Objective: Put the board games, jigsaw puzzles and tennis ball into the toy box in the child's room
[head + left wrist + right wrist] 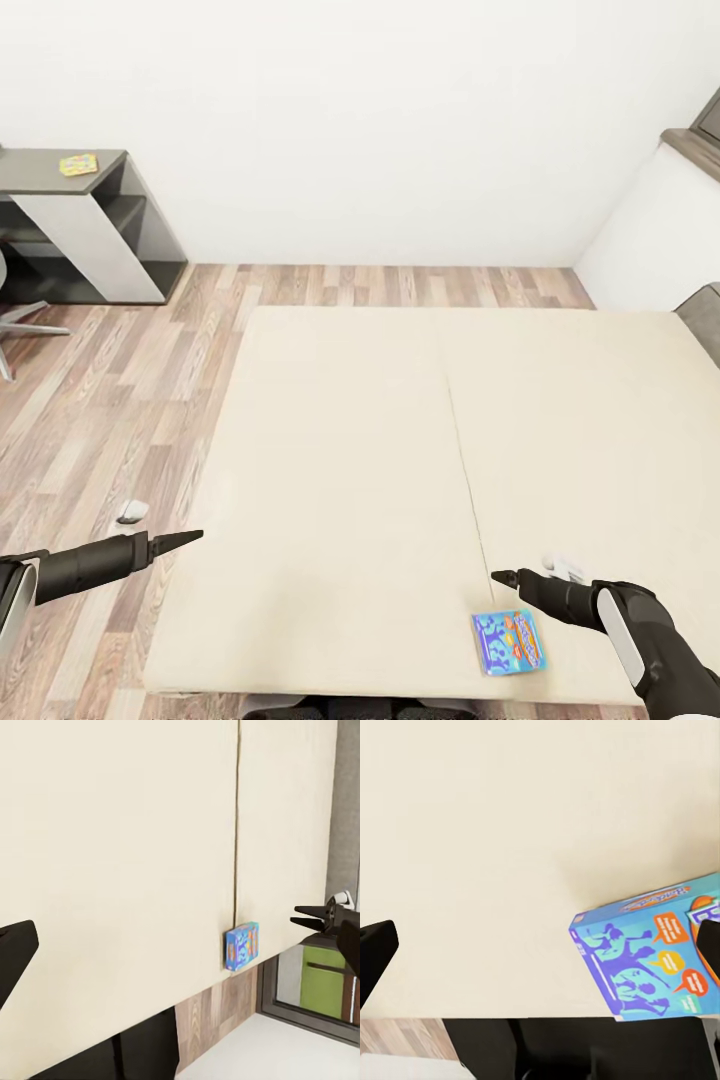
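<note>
Board game [508, 642], blue box, lies flat on the bed [350, 450] at lower right of the head frame, close to the bed's near edge and just right of the mattress seam. Right gripper [505, 578] hovers directly above-left of it in frame, tips pointing left toward the seam, box just below and slightly behind the fingertips; I can't tell from the head view whether they touch. In the right wrist view the box [649, 952] sits off toward one dark finger [709, 945], far from the other finger [375, 952], so the jaws stand wide apart and nothing is held; box is not centred between them. Box's long axis runs roughly toward/away from the robot in the head frame, slightly skewed. Left gripper [180, 541] hangs at lower left over the bed's left edge, well apart from the box; fingers stand wide apart. Right arm is clearly the nearer one. My read: next move needs the right gripper shifted to centre over the box, then turned to span its short side. Another colourful box [78, 164] sits on the grey desk [110, 160] at upper left.
</note>
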Available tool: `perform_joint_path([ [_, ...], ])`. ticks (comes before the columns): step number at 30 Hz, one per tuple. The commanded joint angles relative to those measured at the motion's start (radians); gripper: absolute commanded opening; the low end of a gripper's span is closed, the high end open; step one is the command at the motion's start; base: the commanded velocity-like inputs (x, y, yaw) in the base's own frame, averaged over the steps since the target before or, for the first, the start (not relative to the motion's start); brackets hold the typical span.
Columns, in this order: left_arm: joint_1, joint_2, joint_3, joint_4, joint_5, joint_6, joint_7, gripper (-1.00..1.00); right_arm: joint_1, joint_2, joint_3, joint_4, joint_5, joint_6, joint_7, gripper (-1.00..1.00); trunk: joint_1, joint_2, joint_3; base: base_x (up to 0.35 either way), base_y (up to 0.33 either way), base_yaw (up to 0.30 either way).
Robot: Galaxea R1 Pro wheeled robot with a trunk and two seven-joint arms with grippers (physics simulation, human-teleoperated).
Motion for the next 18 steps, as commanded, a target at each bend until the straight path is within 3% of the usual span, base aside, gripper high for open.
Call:
perform_joint_path([
  [1,0.0,0.0,0.001,0.0,0.003,0.01,-0.002,1.0,-0.001,0.0,-0.002,-0.001,0.001,0.006,0.004,1.0,0.0,-0.002,-0.003,0.0,0.0,0.0],
  [18,0.0,0.001,0.001,0.0,0.002,0.01,-0.003,1.0,-0.001,0.0,-0.002,0.001,0.001,0.006,0.004,1.0,0.0,-0.002,-0.031,0.0,0.0,0.0],
])
